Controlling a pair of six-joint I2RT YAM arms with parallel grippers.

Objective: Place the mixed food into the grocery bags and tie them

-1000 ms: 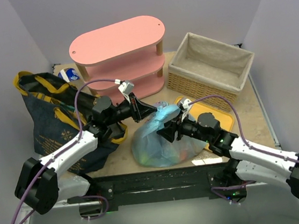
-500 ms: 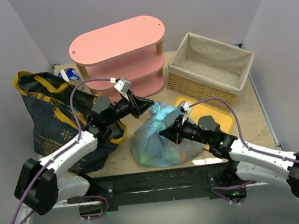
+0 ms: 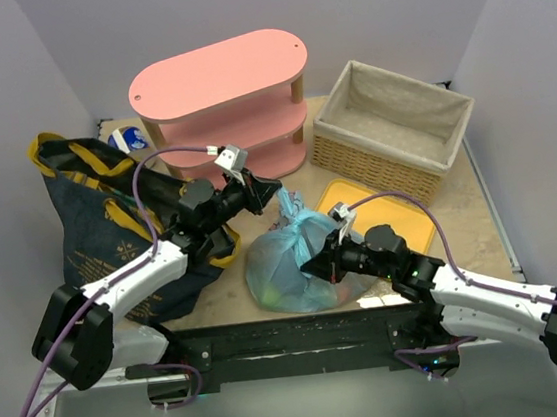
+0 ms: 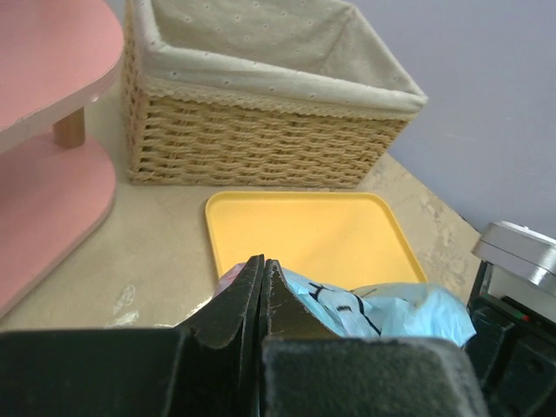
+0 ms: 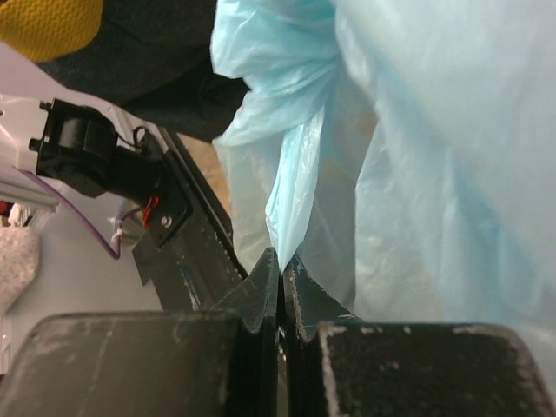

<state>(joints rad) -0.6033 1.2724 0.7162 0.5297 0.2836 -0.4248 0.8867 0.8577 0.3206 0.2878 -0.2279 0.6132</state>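
The light-blue plastic carrier bag [image 3: 285, 263] sits bulging near the table's front, its top drawn into a narrow neck [image 3: 287, 207]. My left gripper [image 3: 274, 187] is shut on the upper end of that neck; in the left wrist view its tips [image 4: 262, 265] are pressed together with blue plastic [image 4: 382, 308] beside them. My right gripper [image 3: 312, 262] is shut on a strand of the bag lower down, and that strand [image 5: 291, 191] runs into its tips [image 5: 280, 259]. Food shows only as faint colours through the plastic. The navy tote [image 3: 94, 224] with yellow handles stands at the left.
A pink oval shelf [image 3: 220, 89] stands at the back. A cloth-lined wicker basket [image 3: 392, 125] is at the back right, with a yellow tray [image 3: 384, 206] in front of it. A blue-and-white item [image 3: 131, 139] lies behind the tote.
My right gripper has shut on a strand of the bag and drawn it down toward the near edge. The left gripper pulled back and left, and the bag's top has tightened into a neck.
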